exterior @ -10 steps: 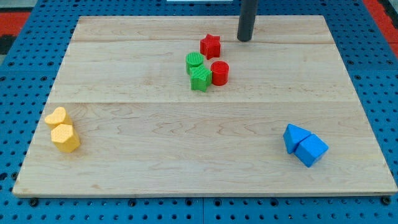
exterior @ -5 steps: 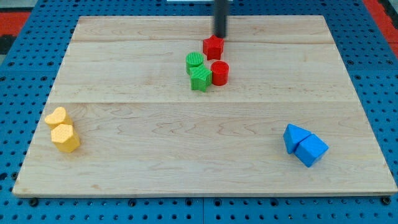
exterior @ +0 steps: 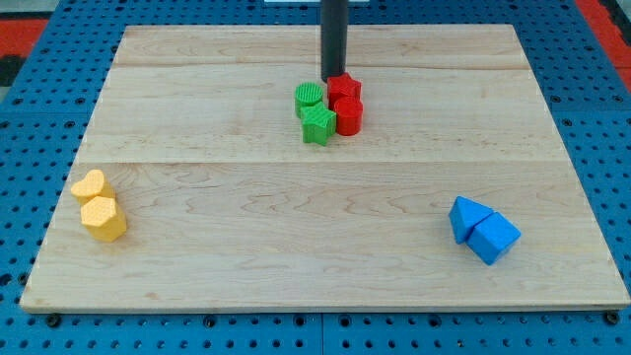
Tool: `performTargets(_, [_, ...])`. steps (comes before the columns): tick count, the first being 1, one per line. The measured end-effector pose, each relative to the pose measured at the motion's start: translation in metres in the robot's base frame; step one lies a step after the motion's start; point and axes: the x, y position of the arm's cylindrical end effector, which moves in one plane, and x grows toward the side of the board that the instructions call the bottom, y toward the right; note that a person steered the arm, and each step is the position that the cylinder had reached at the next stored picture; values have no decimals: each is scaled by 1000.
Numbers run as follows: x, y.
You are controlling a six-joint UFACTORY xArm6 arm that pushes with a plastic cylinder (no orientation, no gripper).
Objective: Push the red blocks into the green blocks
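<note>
My tip (exterior: 333,79) stands at the upper middle of the frame, touching the upper left side of the red star block (exterior: 344,87). I have no claw to spread or press together, only this straight rod, so I hold nothing and can only push. The red star block lies against the red cylinder block (exterior: 348,115) just below it, and the red cylinder block touches the green star-like block (exterior: 317,125) on its left. The green cylinder block (exterior: 309,97) is just left of the red star block; whether they touch I cannot tell. To do this step well, I think I should go to the right side of the red star block and push gently toward the frame's left, so it meets the green cylinder block without scattering the group. A push straight down would, I judge, drive the red cylinder block away. The yellow blocks (exterior: 99,206) at lower left and the blue blocks (exterior: 482,230) at lower right are well apart.
</note>
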Motion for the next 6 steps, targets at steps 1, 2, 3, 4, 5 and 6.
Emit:
performTargets(1, [-11, 16])
performTargets(2, [5, 19])
performTargets(3, [25, -2])
performTargets(4, [24, 3])
performTargets(5, [7, 66])
performTargets(6, [28, 134])
